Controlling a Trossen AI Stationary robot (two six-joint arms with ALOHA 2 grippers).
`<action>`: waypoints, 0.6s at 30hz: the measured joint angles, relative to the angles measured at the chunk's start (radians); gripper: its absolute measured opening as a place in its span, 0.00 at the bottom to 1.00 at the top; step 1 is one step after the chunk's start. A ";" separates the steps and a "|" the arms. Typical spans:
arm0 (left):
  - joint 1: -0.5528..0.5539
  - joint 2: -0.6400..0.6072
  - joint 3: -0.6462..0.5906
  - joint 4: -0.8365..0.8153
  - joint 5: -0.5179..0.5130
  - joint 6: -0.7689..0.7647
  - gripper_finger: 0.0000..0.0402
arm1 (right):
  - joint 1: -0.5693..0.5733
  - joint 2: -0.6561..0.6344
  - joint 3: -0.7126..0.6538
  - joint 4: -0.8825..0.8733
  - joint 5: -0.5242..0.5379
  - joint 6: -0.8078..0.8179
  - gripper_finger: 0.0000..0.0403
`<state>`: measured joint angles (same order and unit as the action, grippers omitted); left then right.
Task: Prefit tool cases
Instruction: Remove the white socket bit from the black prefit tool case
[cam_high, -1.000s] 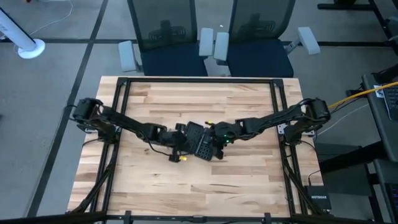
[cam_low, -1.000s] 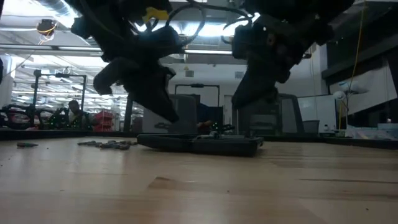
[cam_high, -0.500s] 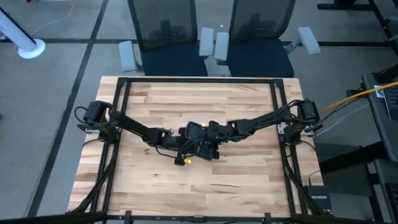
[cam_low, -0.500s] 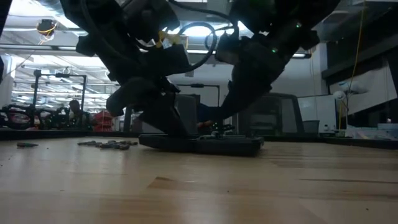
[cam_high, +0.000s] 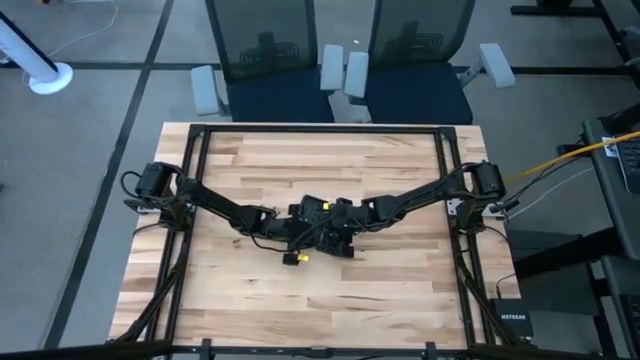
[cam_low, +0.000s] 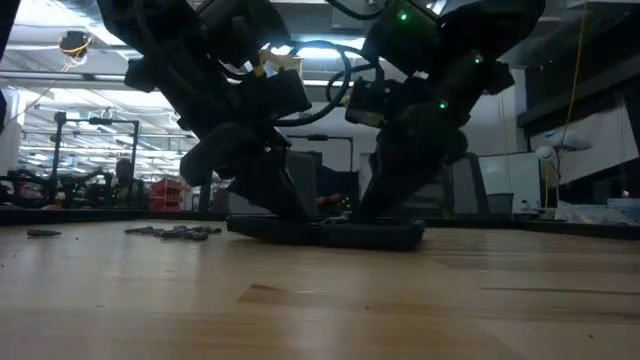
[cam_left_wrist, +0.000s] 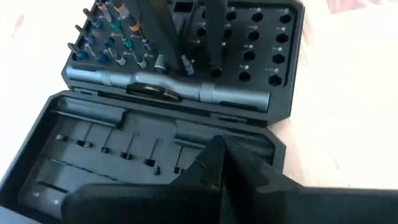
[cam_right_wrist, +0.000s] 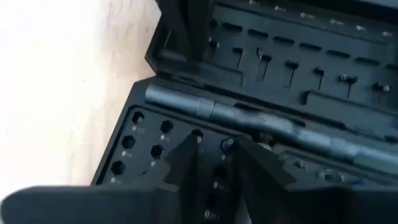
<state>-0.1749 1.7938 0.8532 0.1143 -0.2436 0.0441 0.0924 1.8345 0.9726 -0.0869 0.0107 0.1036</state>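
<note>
The black tool case (cam_high: 332, 244) lies opened flat at the table's middle. In the left wrist view one half holds bits, hex holes and a grey driver handle (cam_left_wrist: 168, 87); the other is a slotted lid half (cam_left_wrist: 112, 149). My left gripper (cam_left_wrist: 214, 163) is shut, its tips down on the lid half. My right gripper (cam_right_wrist: 219, 149) stands open over the hex-hole grid (cam_right_wrist: 134, 146), its fingertips either side of a small bit (cam_right_wrist: 227, 144). In the low view both grippers, left (cam_low: 293, 212) and right (cam_low: 372, 212), reach down onto the case (cam_low: 330, 233). My left gripper's shut fingertips (cam_left_wrist: 212, 149) rest on the inner face of the lid half (cam_left_wrist: 186, 134), close to the hinge line. They slant down from the table's left side. The case lies flat on the table. Whether my right gripper touches the case or the bit, I cannot tell.
Loose small bits (cam_low: 170, 232) lie on the wood to the left of the case, and one more piece (cam_low: 42, 232) lies farther left. A black frame rail (cam_high: 320, 130) runs along the table's far side. A NETGEAR box (cam_high: 512, 322) sits off the table's right near corner.
Both grippers have come down onto the open case and closed in over it, the left first and then still, the right sinking and rolling its wrist as it moved toward the case's middle. The case has stayed flat where it was.
</note>
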 joint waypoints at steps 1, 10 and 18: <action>0.000 0.000 0.000 0.000 -0.002 -0.004 0.00 | 0.000 0.001 0.000 0.005 0.010 0.000 0.27; 0.000 0.000 0.000 0.000 -0.003 -0.019 0.00 | -0.001 0.007 0.000 0.015 0.058 0.000 0.22; 0.000 0.000 0.000 0.001 -0.005 -0.019 0.00 | -0.001 0.015 0.000 0.022 0.054 0.029 0.03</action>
<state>-0.1749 1.7939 0.8532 0.1148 -0.2481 0.0250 0.0914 1.8496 0.9726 -0.0654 0.0647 0.1330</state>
